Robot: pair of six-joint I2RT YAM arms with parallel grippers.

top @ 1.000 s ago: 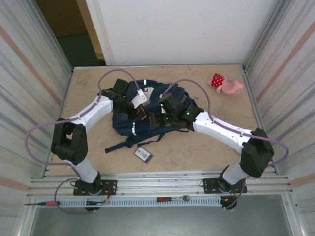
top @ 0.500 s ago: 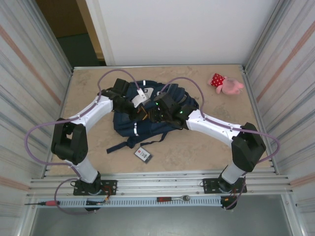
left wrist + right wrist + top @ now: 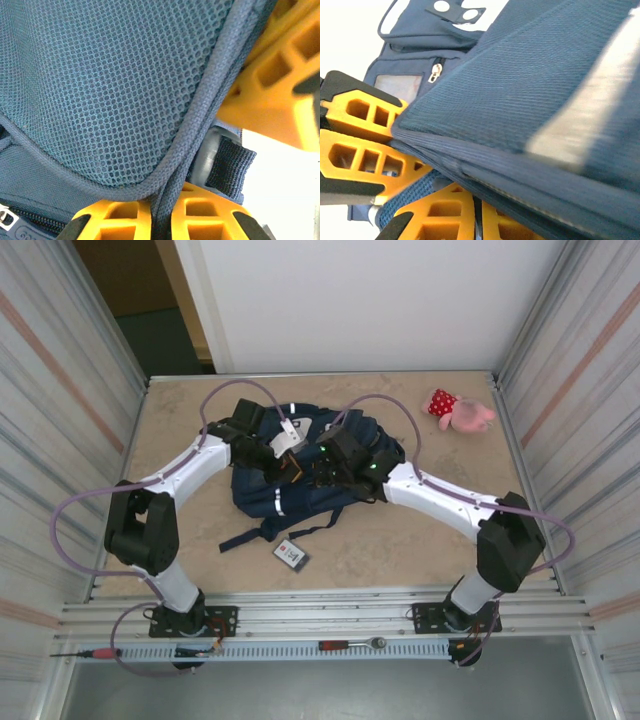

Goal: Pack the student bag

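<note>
Left tool point(image 3: 161, 220) and right tool point(image 3: 477, 216) each clamp an edge of the large navy fabric backpack point(image 3: 257, 488); packing seems barely begun, pink plush toy point(image 3: 460, 412) lying out on the desk point(image 3: 400, 550).

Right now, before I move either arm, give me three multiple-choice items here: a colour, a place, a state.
1. What colour is the student bag? A) red B) green C) navy blue
2. Where is the pink plush toy? A) far right corner of the table B) inside the bag C) by the left arm's base
3. How do the left jaws stand? A) wide open B) shut on the bag's piped edge C) shut on the toy
Answers: 1 C, navy fabric throughout; 2 A, it lies on bare tabletop there; 3 B, orange fingers pinch the piping.
</note>
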